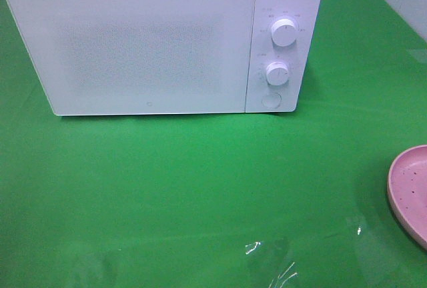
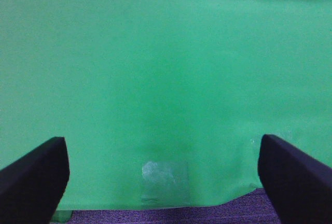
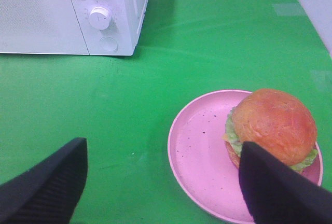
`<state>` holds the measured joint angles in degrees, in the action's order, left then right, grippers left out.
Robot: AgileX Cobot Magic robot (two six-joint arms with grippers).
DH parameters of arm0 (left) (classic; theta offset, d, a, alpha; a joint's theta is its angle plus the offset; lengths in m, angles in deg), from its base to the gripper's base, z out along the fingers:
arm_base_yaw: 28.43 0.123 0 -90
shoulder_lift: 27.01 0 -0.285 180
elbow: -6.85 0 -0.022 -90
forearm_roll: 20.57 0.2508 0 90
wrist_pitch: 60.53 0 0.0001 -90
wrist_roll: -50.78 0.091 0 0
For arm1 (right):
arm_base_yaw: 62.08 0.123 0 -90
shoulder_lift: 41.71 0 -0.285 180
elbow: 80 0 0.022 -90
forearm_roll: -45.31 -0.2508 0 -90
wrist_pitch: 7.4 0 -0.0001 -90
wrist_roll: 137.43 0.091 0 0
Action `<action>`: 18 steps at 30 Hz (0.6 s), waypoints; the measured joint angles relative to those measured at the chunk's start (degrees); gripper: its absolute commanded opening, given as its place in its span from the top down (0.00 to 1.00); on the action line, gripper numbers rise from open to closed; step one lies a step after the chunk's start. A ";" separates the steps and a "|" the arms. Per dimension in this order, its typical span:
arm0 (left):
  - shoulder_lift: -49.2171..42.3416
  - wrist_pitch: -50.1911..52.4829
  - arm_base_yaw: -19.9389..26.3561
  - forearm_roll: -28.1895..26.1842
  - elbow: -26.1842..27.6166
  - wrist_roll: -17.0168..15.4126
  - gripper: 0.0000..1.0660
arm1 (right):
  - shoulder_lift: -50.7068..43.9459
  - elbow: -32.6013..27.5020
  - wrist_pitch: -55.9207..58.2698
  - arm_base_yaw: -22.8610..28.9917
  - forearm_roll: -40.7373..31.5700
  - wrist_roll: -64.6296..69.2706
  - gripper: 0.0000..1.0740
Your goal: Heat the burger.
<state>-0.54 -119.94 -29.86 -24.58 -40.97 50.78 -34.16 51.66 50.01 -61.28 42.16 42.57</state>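
Observation:
The burger (image 3: pixel 274 125), with a glossy orange-brown bun and green lettuce, sits on a pink speckled plate (image 3: pixel 199 151). In the exterior high view only the plate's edge (image 1: pixel 410 191) shows at the right border, and the burger is out of view there. My right gripper (image 3: pixel 163 182) hangs open above the green cloth, one black finger (image 3: pixel 280 187) overlapping the plate's near side beside the burger. My left gripper (image 2: pixel 163 175) is open over bare green cloth, nothing between its fingers. Neither gripper appears in the exterior high view.
A white microwave (image 1: pixel 153 41) stands at the back with its door shut, two knobs (image 1: pixel 285 33) and a round button (image 1: pixel 271 99) on its right panel. The green cloth (image 1: pixel 200 188) covers the table; its near edge (image 2: pixel 171 203) shows over purple flooring.

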 measured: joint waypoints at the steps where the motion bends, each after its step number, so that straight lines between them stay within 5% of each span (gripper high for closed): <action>1: 0.00 0.00 0.00 0.00 0.00 0.00 0.14 | 0.00 0.00 0.00 0.00 0.00 0.00 0.30; 8: -2.12 -0.06 0.00 0.00 0.00 0.00 0.14 | 0.00 0.00 0.00 0.00 0.00 0.00 0.30; 18: -17.53 -0.06 3.32 0.17 0.00 0.00 0.14 | 0.00 0.00 0.00 0.00 -0.06 0.00 0.30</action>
<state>-18.08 -120.00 -26.54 -24.41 -40.97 50.78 -34.16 51.66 50.01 -61.28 42.10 42.57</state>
